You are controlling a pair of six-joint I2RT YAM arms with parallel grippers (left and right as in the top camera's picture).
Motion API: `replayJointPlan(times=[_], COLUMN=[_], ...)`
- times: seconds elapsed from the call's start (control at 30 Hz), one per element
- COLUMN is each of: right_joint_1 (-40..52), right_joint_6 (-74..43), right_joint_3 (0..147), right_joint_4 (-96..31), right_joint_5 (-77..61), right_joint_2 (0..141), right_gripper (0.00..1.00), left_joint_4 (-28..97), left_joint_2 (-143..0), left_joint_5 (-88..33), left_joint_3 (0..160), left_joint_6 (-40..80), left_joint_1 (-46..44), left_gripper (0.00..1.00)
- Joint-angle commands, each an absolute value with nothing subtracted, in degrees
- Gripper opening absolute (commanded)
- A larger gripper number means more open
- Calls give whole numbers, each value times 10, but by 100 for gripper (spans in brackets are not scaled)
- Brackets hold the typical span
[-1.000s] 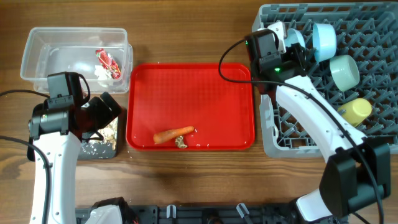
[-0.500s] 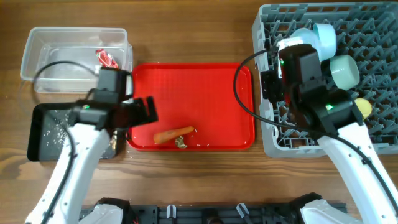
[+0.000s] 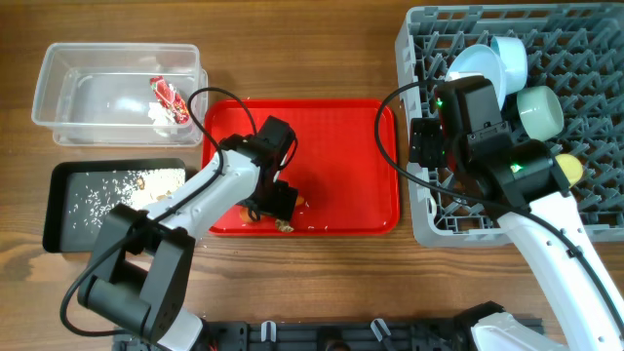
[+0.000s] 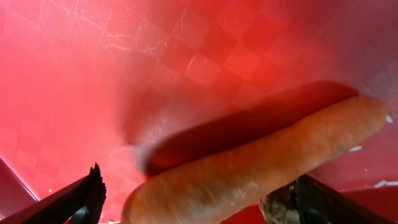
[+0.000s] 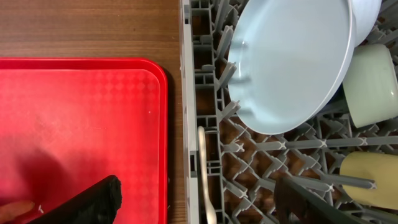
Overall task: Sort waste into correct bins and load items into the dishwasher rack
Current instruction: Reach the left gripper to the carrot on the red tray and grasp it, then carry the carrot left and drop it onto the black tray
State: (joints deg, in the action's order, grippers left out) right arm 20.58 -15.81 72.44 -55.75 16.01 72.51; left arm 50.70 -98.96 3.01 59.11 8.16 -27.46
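The orange carrot point(image 4: 261, 162) lies on the red tray point(image 3: 331, 136), with a brown food scrap point(image 3: 284, 225) beside it. My left gripper point(image 3: 269, 201) is low over the carrot, open, with a jaw on each side point(image 4: 199, 208). My right gripper point(image 3: 429, 141) is open and empty above the left edge of the grey dishwasher rack point(image 3: 585, 58). The rack holds the light blue plate point(image 5: 292, 62), small blue bowl point(image 3: 509, 57), mint bowl point(image 3: 539, 109), yellow cup point(image 3: 570, 168) and white spoon point(image 5: 202, 162).
The clear tub point(image 3: 58, 97) at the back left holds the red wrapper point(image 3: 166, 95) and white tissue point(image 3: 156, 114). The black tray point(image 3: 54, 210) in front of it holds rice point(image 3: 97, 190). The left arm's cable loops over the red tray.
My left gripper has swung right from the black tray onto the red tray and come down around the carrot. My right gripper has drawn back from the plate to the rack's left edge.
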Motion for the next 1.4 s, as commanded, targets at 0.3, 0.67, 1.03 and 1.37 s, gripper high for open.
replayJointPlan(times=[0.3,0.67,1.03,1.37], right_joint_1=[205,205,205,205], right_joint_6=[-182,-182,-182,-180], right_joint_3=[723,723,723,723], right_joint_4=[-570,-575,-579,-582], right_joint_5=[153,153,153,153], right_joint_2=[722,722,722,722], right_gripper=[81,81,81,81], left_joint_4=[469,402,396,448], left_joint_2=[-1004,-1005,-1005,-888], left_joint_5=[46,46,46,46], left_joint_3=[583,554,555,588], left_joint_6=[77,79,81,124], left_joint_1=[-280,-280,-270,-168], left_gripper=[72,40,22,10])
